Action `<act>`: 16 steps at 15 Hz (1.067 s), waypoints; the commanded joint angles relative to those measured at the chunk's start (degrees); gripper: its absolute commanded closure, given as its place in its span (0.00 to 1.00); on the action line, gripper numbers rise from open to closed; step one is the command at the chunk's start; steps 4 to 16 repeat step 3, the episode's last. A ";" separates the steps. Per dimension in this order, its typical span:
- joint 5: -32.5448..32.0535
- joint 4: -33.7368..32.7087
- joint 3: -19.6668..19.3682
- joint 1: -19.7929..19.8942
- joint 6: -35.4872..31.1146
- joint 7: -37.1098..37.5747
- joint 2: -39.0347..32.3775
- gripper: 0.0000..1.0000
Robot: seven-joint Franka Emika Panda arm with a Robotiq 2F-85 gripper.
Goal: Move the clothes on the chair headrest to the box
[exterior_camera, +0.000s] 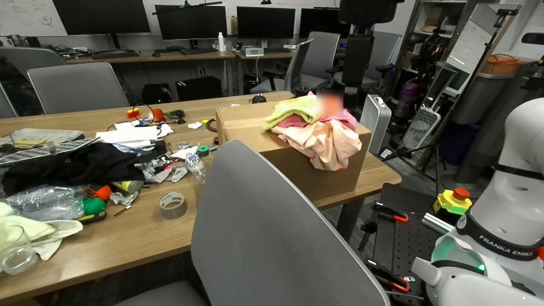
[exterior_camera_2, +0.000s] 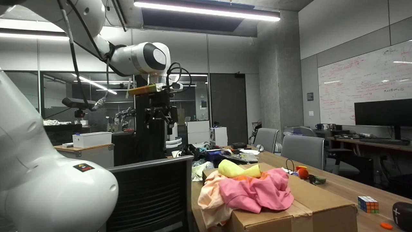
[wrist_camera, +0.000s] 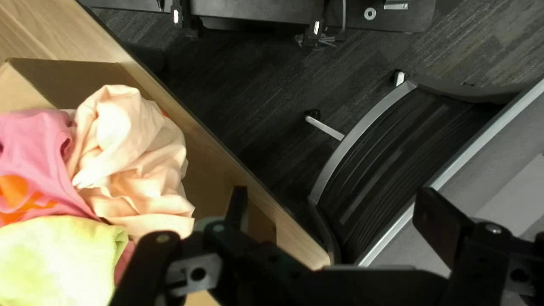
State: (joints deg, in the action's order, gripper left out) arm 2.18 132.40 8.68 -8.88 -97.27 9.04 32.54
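Observation:
The clothes lie in a heap on the closed cardboard box [exterior_camera: 246,117] [exterior_camera_2: 325,203] [wrist_camera: 80,78]. They are a yellow cloth [exterior_camera: 293,109] [exterior_camera_2: 236,169] [wrist_camera: 55,259], a pink cloth with orange [exterior_camera_2: 257,193] [wrist_camera: 38,140] and a peach cloth [exterior_camera: 325,146] [exterior_camera_2: 212,193] [wrist_camera: 131,148] that hangs over the box's side. The grey chair's backrest [exterior_camera: 272,225] [exterior_camera_2: 148,193] [wrist_camera: 399,157] has no cloth on it. My gripper [exterior_camera_2: 161,121] is high above the chair. In the wrist view, my gripper [wrist_camera: 331,197] is open, with nothing between its fingers.
The box stands on the wooden table [exterior_camera: 140,238] near its end. Loose items crowd the table: a tape roll [exterior_camera: 173,205], a black cloth [exterior_camera: 72,168], a plastic bottle [exterior_camera: 195,165], a glass [exterior_camera: 17,255]. A Rubik's cube [exterior_camera_2: 368,204] and a black speaker [exterior_camera_2: 402,216] lie beside the box.

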 commanded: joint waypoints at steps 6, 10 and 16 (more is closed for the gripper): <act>-0.26 1.54 4.05 -1.93 -7.04 -1.81 1.98 0.00; -0.26 1.54 4.05 -1.93 -7.04 -1.81 1.98 0.00; -0.26 1.54 4.05 -1.93 -7.04 -1.81 1.98 0.00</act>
